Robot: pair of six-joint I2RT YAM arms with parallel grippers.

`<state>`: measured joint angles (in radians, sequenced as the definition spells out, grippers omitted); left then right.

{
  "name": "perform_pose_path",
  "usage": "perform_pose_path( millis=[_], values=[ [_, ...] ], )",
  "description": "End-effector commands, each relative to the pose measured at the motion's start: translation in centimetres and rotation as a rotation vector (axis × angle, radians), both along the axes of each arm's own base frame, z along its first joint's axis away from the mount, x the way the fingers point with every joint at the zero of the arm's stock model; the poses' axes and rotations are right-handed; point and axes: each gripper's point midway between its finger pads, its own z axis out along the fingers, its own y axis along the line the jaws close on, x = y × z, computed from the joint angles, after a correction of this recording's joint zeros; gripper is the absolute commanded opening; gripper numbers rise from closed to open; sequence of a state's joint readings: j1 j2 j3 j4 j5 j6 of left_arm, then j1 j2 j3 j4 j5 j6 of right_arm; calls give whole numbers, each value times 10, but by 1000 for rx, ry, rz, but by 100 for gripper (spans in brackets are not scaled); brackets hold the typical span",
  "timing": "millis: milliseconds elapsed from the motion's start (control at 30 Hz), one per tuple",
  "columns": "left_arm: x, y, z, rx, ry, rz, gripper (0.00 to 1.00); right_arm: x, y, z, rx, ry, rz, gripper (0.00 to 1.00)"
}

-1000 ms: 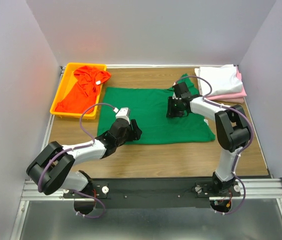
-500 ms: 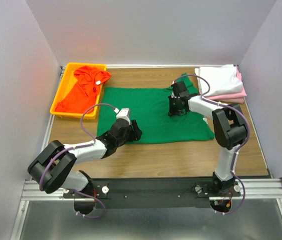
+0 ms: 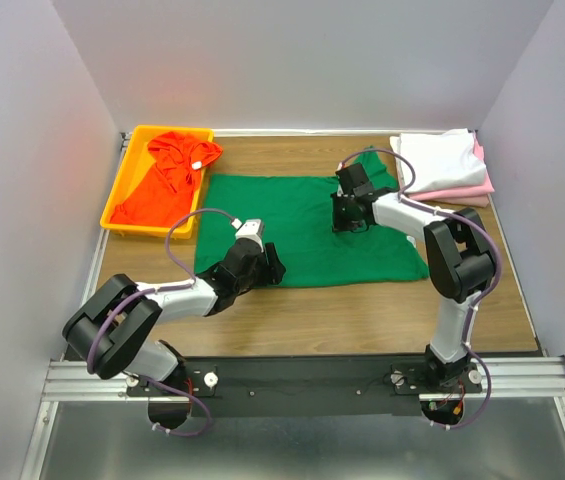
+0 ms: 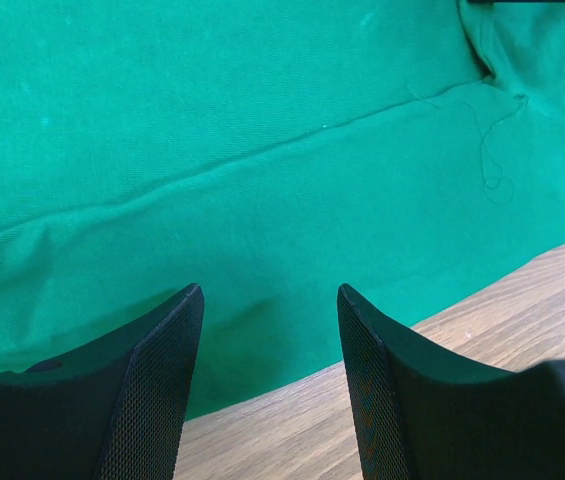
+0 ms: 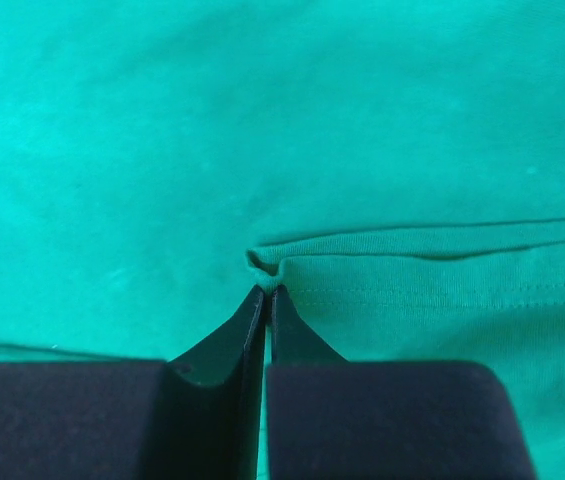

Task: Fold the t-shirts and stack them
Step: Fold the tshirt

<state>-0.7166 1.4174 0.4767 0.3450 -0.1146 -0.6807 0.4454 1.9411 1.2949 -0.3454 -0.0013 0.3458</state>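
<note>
A dark green t-shirt (image 3: 302, 215) lies spread flat on the wooden table. My right gripper (image 3: 347, 222) rests on its right part, its jaws closed on a small pinched fold of a stitched hem (image 5: 267, 270) of the green t-shirt (image 5: 262, 120). My left gripper (image 3: 274, 268) hovers low at the shirt's near edge, open with nothing between its fingers (image 4: 167, 350); below them are the green t-shirt (image 4: 262, 150) and bare wood. An orange-red t-shirt (image 3: 167, 180) lies crumpled in the tray. A folded white t-shirt (image 3: 437, 155) sits on a pink one (image 3: 457, 192) at the back right.
A yellow plastic tray (image 3: 112, 212) stands at the back left. White walls close in the table on three sides. Bare wood (image 3: 362, 310) shows between the green shirt and the arm bases.
My right gripper's jaws have closed on the green shirt's hem and it has shifted a little to the left. The left gripper has stayed open, barely moving.
</note>
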Motion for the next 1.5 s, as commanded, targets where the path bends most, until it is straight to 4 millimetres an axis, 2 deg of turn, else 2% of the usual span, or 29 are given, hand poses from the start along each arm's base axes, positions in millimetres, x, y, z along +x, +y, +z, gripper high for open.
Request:
perform_pose_path(
  millis=[0,267,533,667,733,800,933,1033,1167,1200,1267,1300,1467],
  values=[
    [-3,-4,-1,-5,-7,-26,64,5,12,25,14,-69,13,9],
    [-6,-4,-7,0,7,-35,64,5,20,24,19,-69,24,9],
    [-7,-3,-11,3,16,-37,64,5,24,35,32,-93,21,8],
    [-9,-4,-13,3,23,-44,64,2,25,34,37,-87,24,8],
    [-9,-4,-14,2,25,-45,64,0,25,34,40,-84,22,22],
    [-9,-4,-15,1,26,-44,64,0,24,36,40,-87,16,41],
    [-9,-5,-14,0,25,-48,64,8,11,46,-15,-142,-32,71],
    [-9,-5,-13,0,21,-49,64,19,-4,55,-65,-187,-66,79],
    [-9,-5,-14,5,24,-51,64,38,-29,60,-65,-200,-118,79],
    [-9,-5,-15,7,26,-51,64,45,-43,59,-68,-196,-144,79],
    [-10,-4,-17,10,31,-50,64,51,-54,58,-61,-189,-157,78],
    [-10,-4,-18,12,32,-51,64,55,-65,52,-68,-178,-173,77],
    [-11,-4,-21,20,37,-54,64,58,-89,38,-69,-140,-207,73]
  ],
)
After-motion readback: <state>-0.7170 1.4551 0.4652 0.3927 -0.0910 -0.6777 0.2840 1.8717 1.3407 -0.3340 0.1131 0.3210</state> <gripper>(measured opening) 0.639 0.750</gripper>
